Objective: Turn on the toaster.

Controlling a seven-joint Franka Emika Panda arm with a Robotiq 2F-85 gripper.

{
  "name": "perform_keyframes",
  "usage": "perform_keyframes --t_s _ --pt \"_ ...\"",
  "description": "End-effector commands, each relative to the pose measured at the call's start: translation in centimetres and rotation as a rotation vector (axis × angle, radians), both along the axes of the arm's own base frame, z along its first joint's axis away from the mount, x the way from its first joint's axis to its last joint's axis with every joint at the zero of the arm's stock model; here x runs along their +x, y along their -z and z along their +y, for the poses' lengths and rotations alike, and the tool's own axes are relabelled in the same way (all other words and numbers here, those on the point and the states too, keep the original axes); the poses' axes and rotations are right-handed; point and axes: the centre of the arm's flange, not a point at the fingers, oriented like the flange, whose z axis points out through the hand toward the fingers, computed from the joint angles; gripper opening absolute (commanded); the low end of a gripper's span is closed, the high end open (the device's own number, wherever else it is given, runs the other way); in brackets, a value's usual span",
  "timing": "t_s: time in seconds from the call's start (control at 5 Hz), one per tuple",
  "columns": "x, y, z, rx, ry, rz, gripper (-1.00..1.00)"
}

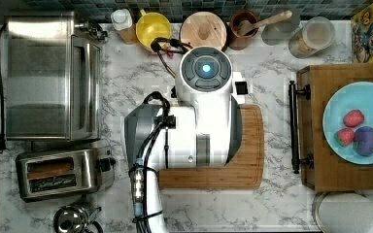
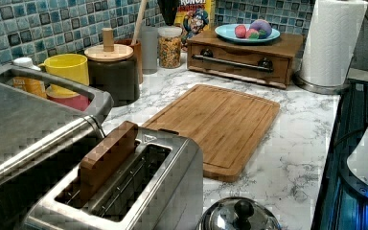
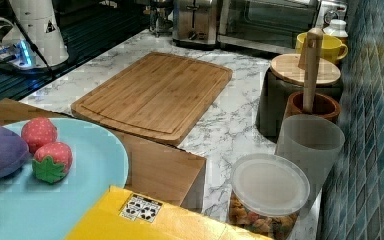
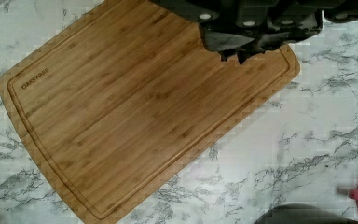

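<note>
Top view: the toaster (image 1: 63,174) sits at the counter's (image 1: 272,204) lower left, below the oven (image 1: 51,77); the arm (image 1: 194,126) hangs over the board (image 1: 247,160), apart from it; left view: a brown slice (image 2: 108,155) stands in one slot; wrist view: the tool (image 4: 235,51) hovers above the board, fingertips seemingly clenched together.

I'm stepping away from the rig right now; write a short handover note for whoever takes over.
Pincer: hangs above the cutting board, holding nothing; fingers look shut.
Toaster: at the top view's lower left, in front of the toaster oven, a wooden slice standing tall in one slot.
Done: nothing yet; the arm is not at the toaster.
Left: reach the black lever on the end facing the board and press it down.
</note>
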Motion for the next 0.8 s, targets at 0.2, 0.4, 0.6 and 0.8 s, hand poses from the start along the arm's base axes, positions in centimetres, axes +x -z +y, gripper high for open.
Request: perform_keyframes --t_s 0.2,0.4,0.6,0.8 --pt "0.0 0.0 0.4 0.003 -0.02 -0.005 -1.0" --pt "-0.8 1.7 3.4 0.012 -0.141 -0.003 -1.0" --pt "-2.6 3.0 7.1 0.042 -0.279 -0.012 -1.0" --pt "-5.0 4.0 9.8 0.106 -0.377 -0.041 -1.0"
